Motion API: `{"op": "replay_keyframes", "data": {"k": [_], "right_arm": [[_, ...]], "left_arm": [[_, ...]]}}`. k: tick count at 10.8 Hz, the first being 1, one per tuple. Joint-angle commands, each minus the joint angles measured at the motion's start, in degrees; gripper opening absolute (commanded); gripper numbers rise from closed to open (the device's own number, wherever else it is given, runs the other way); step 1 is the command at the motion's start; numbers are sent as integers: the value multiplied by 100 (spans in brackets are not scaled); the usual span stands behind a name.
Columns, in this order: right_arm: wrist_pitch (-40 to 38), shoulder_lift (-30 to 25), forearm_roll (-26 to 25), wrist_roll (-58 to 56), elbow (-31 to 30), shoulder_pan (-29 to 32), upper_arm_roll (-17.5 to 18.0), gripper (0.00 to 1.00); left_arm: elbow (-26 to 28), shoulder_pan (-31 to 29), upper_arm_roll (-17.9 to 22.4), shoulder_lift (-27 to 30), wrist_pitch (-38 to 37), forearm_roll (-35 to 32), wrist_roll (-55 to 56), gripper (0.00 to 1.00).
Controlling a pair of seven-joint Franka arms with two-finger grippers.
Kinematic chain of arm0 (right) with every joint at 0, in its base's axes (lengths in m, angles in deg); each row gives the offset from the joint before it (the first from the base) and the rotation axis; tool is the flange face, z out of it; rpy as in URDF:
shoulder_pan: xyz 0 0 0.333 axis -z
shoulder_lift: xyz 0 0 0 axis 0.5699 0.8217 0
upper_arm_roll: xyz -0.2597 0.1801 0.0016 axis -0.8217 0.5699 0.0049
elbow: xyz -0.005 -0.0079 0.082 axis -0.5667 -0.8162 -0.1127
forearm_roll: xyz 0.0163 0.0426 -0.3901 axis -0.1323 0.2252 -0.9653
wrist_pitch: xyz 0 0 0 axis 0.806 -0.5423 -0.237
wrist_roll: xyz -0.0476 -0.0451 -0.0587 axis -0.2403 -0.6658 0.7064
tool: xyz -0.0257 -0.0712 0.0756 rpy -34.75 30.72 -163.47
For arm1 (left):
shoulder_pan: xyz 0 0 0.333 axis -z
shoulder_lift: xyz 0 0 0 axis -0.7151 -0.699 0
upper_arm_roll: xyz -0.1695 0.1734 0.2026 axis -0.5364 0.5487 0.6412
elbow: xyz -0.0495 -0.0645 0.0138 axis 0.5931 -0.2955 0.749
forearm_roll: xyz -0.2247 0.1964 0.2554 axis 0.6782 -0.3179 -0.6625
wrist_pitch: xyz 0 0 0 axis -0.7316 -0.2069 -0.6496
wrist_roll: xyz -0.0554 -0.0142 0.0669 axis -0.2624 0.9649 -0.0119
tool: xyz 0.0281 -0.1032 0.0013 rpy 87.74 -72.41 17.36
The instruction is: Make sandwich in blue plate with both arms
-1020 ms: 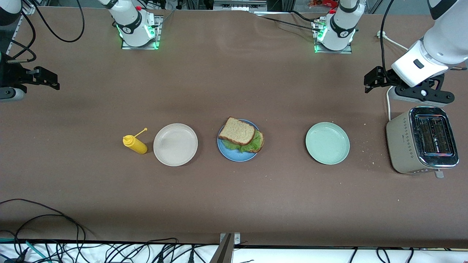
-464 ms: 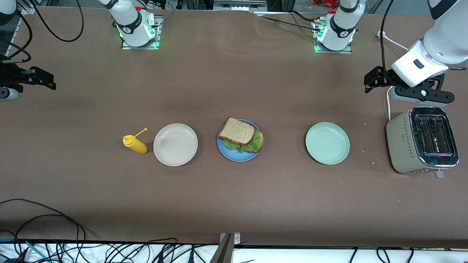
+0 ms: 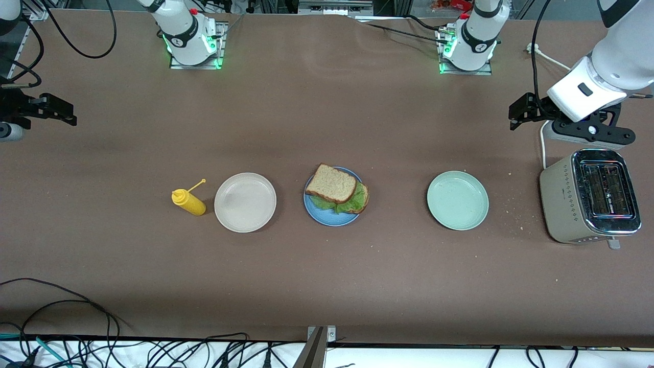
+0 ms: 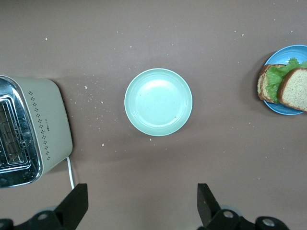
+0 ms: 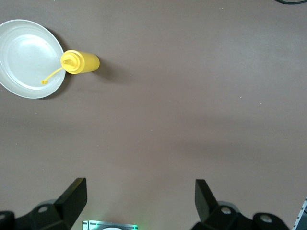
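The sandwich (image 3: pixel 334 190) sits on the blue plate (image 3: pixel 327 217) in the middle of the table: a tan bread slice on top, green lettuce (image 3: pixel 352 202) under it, a second slice at the bottom. It also shows in the left wrist view (image 4: pixel 283 86). My left gripper (image 3: pixel 517 113) is open and empty, high over the table at the left arm's end, above the toaster's side (image 4: pixel 142 203). My right gripper (image 3: pixel 59 108) is open and empty, high over bare table at the right arm's end (image 5: pixel 140 199).
A pale green plate (image 3: pixel 458 200) lies toward the left arm's end, with a beige toaster (image 3: pixel 590 197) past it. A beige plate (image 3: pixel 245 202) and a yellow squeeze bottle (image 3: pixel 188 201) lie toward the right arm's end. Cables run along the near table edge.
My right gripper has drawn back a little toward the right arm's end of the table. The left arm and the sandwich have not moved.
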Motion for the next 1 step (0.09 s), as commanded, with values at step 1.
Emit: {"op": "replay_keyframes", "data": {"k": [1], "right_arm": [[1,-74,47,-10,-4,11,2,100]], "left_arm": [[-12,-58,-6,45,-31,155,2,100]]}}
